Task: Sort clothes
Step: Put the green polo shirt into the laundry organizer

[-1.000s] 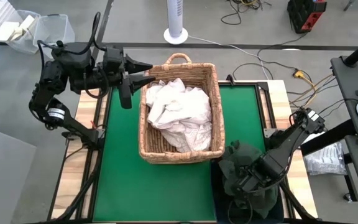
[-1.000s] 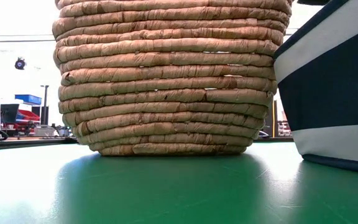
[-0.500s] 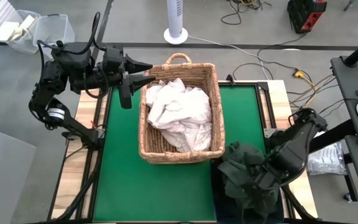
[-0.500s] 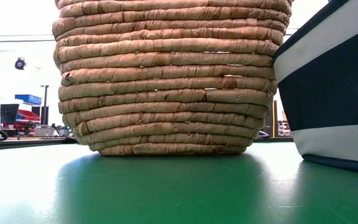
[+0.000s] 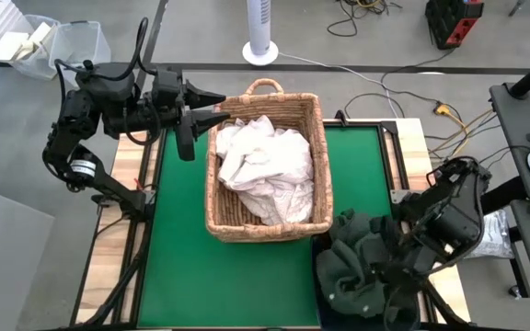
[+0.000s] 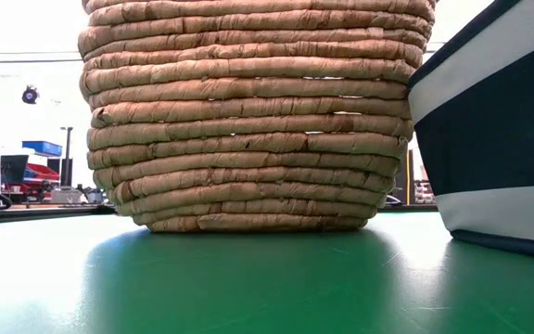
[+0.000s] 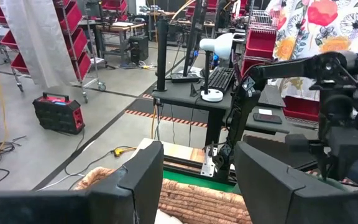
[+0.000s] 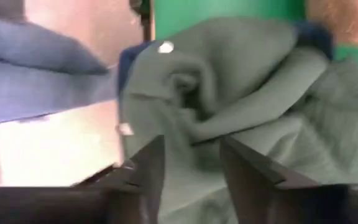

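Note:
Off-white clothes point(image 5: 265, 170) lie piled in the tan wicker basket point(image 5: 318, 156), which stands on the green mat point(image 5: 178, 248). Dark green clothes point(image 5: 357, 267) lie heaped in the dark blue bin point(image 6: 499, 139) at the near right; two small white buttons show in the right wrist view. My right gripper point(image 5: 392, 283) hangs above this heap, tilted downward. It is open, and the green cloth point(image 8: 241, 93) shows beyond the gap between its fingers point(image 8: 191, 155). My left gripper point(image 5: 217, 106) stands open and level, high over the basket's far left corner.
The basket point(image 6: 248, 121) and the bin stand side by side, touching at the bin's upper edge. Bare green mat lies to the basket's left and in front of it. A white fan base point(image 5: 260, 51) and cables lie on the floor beyond the table.
My right gripper has risen off the dark green heap, rolling a little. The heap stays in the bin, and its near left part has spread out lower.

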Controlling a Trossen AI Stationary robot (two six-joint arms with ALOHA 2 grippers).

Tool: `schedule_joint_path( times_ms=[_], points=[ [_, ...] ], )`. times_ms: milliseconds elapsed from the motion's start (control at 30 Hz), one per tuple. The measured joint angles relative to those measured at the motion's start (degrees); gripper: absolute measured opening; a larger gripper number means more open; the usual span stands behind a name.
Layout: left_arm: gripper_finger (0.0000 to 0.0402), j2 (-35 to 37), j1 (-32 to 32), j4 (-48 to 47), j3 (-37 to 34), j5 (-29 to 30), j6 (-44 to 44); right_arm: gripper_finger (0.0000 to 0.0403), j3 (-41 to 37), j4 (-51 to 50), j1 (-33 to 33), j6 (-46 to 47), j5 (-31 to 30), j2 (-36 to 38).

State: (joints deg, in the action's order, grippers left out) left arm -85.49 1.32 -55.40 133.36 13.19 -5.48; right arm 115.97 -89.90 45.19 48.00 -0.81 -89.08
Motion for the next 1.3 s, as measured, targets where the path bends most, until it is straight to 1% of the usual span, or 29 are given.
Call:
schedule_joint_path(
  times_ms=[167,200,233,500,600,667,833,967,1167,1300],
  points=[
    [0.0175,0.0,0.0,0.0,0.0,0.0,0.0,0.0036,-5.1,-0.1,-0.2,-5.1,-7.7,0.4],
    [0.0175,0.0,0.0,0.0,0.0,0.0,0.0,0.0023,-6.6,-0.1,-0.3,-5.7,-8.9,0.6],
    [0.0175,0.0,0.0,0.0,0.0,0.0,0.0,0.0018,-8.3,-0.2,-0.5,-5.8,-9.6,0.8],
    [0.0175,0.0,0.0,-0.2,0.0,0.0,0.0,0.0009,-25.4,0.1,-1.4,-0.8,-9.8,3.7],
    [0.0175,0.0,0.0,-0.3,0.0,0.0,0.0,0.0009,-30.8,2.6,-1.3,-0.6,-9.7,3.9],
    [0.0175,0.0,0.0,-0.3,0.0,0.0,0.0,0.0009,-33.5,6.4,-1.3,-1.2,-9.3,4.0],
    [0.0175,0.0,0.0,-0.5,0.0,0.0,0.0,0.0009,-37.9,18.8,-1.3,-4.4,-7.2,4.1],
    [0.0175,0.0,0.0,-1.3,0.0,0.0,-0.1,0.0009,-41.0,26.2,-1.3,-5.2,-6.6,4.1],
    [0.0175,0.0,0.0,-1.8,0.0,0.0,-1.0,0.0009,-44.7,32.8,-1.2,-5.9,-3.3,4.1],
    [0.0175,0.0,0.0,-2.0,0.0,0.0,-1.0,0.0009,-47.5,35.7,-0.9,-6.1,-2.6,4.0]
  ],
)
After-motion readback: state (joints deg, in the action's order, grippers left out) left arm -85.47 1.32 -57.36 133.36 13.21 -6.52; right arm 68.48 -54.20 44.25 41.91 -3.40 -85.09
